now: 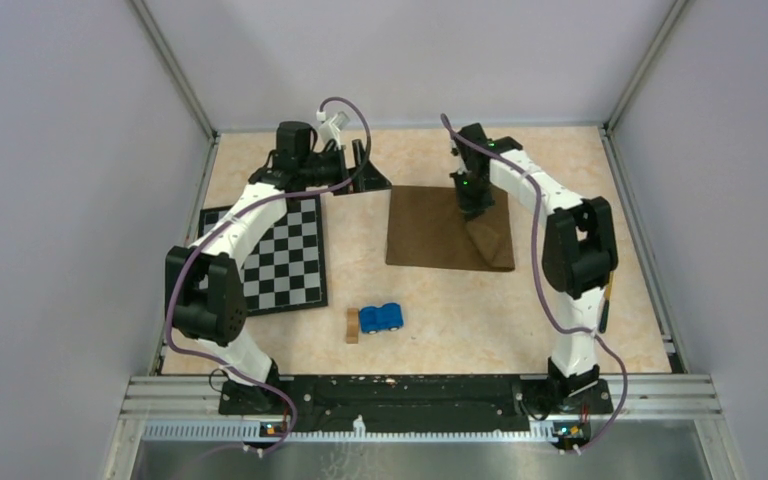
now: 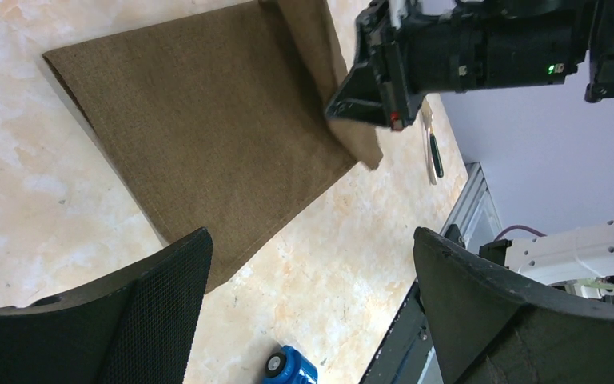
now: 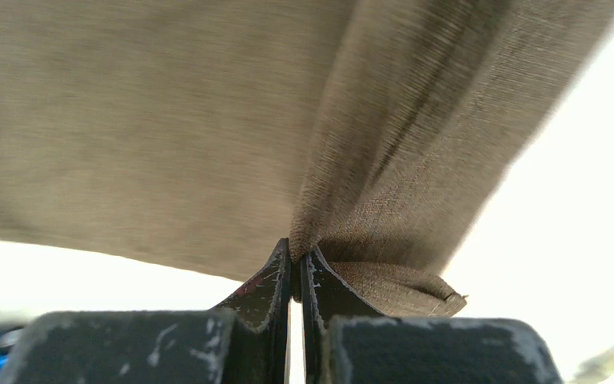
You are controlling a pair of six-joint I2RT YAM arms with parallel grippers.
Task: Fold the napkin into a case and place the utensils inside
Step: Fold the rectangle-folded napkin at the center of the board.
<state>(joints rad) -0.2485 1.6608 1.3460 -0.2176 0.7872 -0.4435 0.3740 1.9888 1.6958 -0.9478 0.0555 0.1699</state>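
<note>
The table (image 1: 543, 311) has a beige, marbled top, closed in by plain grey walls with metal rails along the corners and the near edge. A black-and-white checkered mat (image 1: 285, 255) lies at the left of the overhead view. A blue toy car (image 1: 381, 317) touches a small wooden block (image 1: 352, 325) in the lower middle.

The napkin (image 1: 430, 230), dark brown, lies in the upper middle of the overhead view, right of the mat and apart from it. It is oblong, its long axis running left to right; its edges run roughly in line with the table's sides. Most of it lies flat, but its right part is raised into a flap that slopes from the lower right corner up toward the cloth's middle.

The right gripper (image 3: 296, 258) is clenched on this raised fold, with the cloth pinched between its fingertips. The left gripper (image 2: 312, 320) hangs with jaws spread wide, grasping nothing, just beyond the napkin's upper left corner.
</note>
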